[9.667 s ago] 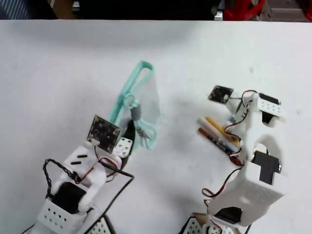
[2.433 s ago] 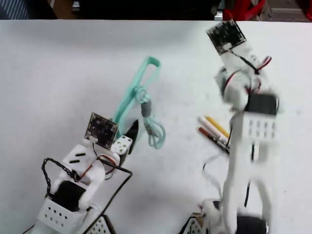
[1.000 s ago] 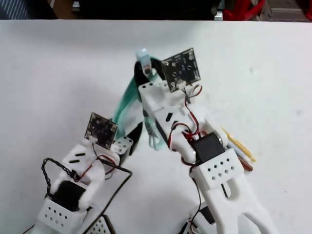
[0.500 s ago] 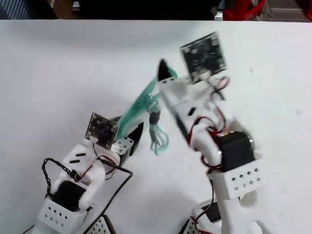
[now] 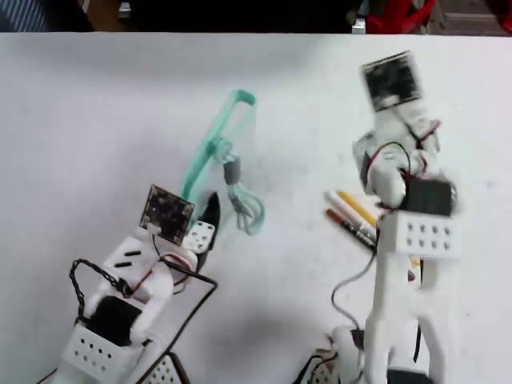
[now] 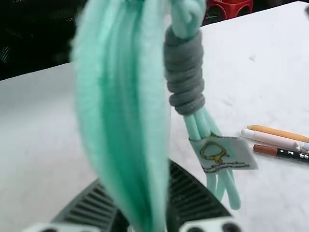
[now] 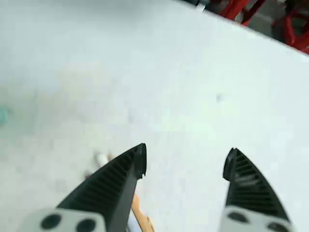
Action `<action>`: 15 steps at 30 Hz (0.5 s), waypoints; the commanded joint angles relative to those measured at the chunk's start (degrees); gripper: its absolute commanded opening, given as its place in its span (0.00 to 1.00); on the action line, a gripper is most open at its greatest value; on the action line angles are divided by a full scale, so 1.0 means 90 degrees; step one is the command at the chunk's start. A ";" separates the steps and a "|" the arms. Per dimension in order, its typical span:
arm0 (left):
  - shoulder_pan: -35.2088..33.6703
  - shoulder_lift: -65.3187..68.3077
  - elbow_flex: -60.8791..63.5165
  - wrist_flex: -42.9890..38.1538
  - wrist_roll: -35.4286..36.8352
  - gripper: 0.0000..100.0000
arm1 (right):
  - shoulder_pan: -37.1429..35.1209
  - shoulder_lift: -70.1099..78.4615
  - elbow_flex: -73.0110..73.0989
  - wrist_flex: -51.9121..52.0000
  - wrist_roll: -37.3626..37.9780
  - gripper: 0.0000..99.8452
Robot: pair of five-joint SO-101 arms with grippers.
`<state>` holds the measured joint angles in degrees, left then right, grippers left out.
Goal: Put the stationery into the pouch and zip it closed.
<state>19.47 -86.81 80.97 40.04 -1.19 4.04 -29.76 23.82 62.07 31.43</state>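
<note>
While ribbed left pincer (image 6: 145, 195) grips mint-edged pouch (image 6: 120, 121), slim pens (image 6: 277, 142) lie apart.

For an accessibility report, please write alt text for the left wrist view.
The left gripper clamps the edge of a mint-green pouch between its dark ribbed fingers; a grey-wrapped mint cord with a white tag hangs beside it. Beyond lie three pens, yellow, white and brown, on the white table.

Right end effector (image 7: 186, 151) spread wide above table (image 7: 193, 82); pens (image 7: 143, 220) beside one finger.
</note>
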 commanded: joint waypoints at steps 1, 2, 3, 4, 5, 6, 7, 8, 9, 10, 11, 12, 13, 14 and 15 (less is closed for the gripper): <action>-0.0024 -0.0093 -0.0029 -0.0215 -0.0068 0.05 | 0.0171 0.0786 0.0254 0.0181 0.1250 0.25; -0.0024 -0.0093 -0.0020 -0.0225 -0.0068 0.05 | 0.0171 0.1031 0.0352 0.0181 0.1475 0.25; -0.0024 -0.0093 -0.0010 -0.0225 -0.0068 0.05 | 0.0171 0.1255 0.0410 0.0161 0.1641 0.25; -0.0024 -0.0093 0.0000 -0.0225 -0.0068 0.05 | 0.0181 0.1470 0.0449 0.0151 0.1778 0.25; -0.0024 -0.0093 0.0000 -0.0225 -0.0068 0.05 | 0.0161 0.1675 0.0469 0.0151 0.1866 0.25; -0.0024 -0.0093 0.0000 -0.0225 -0.0068 0.05 | 0.0142 0.1871 0.0469 0.0151 0.1895 0.25; -0.0024 -0.0093 0.0000 -0.0225 -0.0068 0.05 | 0.0132 0.2066 0.0459 0.0142 0.1944 0.25; -0.0024 -0.0093 0.0000 -0.0225 -0.0068 0.05 | 0.0132 0.2232 0.0449 0.0063 0.1944 0.25; -0.0024 -0.0093 0.0000 -0.0225 -0.0068 0.05 | 0.0132 0.2388 0.0449 -0.0103 0.1944 0.25; -0.0024 -0.0093 0.0000 -0.0225 -0.0068 0.05 | 0.0171 0.2554 0.0449 -0.0308 0.1954 0.25; -0.0024 -0.0093 0.0000 -0.0225 -0.0068 0.05 | 0.0190 0.2701 0.0449 -0.0532 0.1954 0.25; -0.0024 -0.0093 0.0000 -0.0225 -0.0068 0.05 | 0.0190 0.2867 0.0449 -0.0728 0.1954 0.25; -0.0024 -0.0093 0.0000 -0.0225 -0.0068 0.05 | 0.0190 0.3062 0.0449 -0.0855 0.1963 0.25; -0.0024 -0.0093 0.0000 -0.0225 -0.0068 0.05 | 0.0171 0.3258 0.0449 -0.0943 0.1963 0.25; -0.0024 -0.0093 0.0000 -0.0225 -0.0068 0.05 | 0.0142 0.3453 0.0440 -0.1031 0.1963 0.24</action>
<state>19.65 -86.81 81.32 39.60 -1.19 5.19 -1.36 28.40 55.65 48.31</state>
